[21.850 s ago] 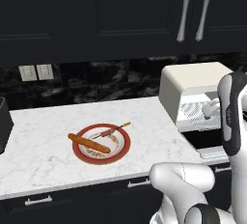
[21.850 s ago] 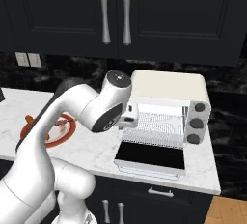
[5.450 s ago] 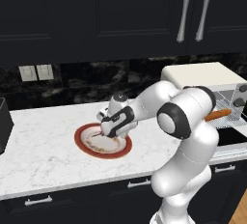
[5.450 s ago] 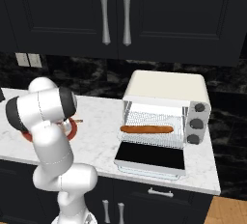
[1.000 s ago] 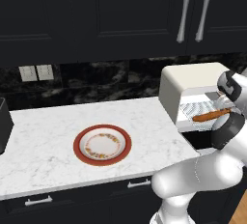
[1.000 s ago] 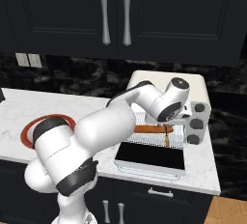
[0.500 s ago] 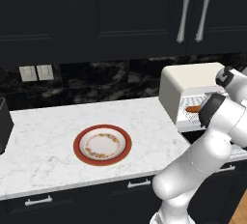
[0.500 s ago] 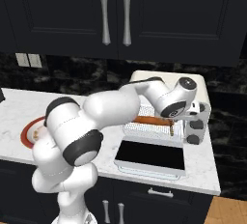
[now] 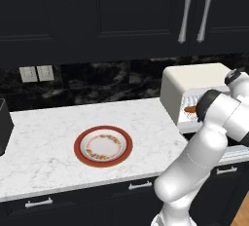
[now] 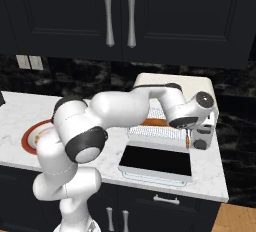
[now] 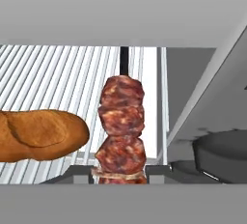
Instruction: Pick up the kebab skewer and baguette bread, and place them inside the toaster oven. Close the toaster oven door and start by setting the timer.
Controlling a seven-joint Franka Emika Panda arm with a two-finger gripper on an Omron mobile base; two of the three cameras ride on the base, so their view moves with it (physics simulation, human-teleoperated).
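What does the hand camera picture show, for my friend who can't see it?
A kebab skewer with reddish-brown meat chunks is held between the gripper tips, over the wire rack inside the toaster oven. The rounded end of the orange-brown baguette bread lies on the rack, just left of the skewer.

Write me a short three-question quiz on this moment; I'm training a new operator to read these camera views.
1. True or false: the baguette bread lies on the wire rack of the toaster oven.
2. What is the gripper holding?
A. baguette bread
B. kebab skewer
C. nothing
3. Fill in: the toaster oven door is ____.

Key:
1. True.
2. B, the kebab skewer, held between the fingers over the rack.
3. Open, folded down flat.
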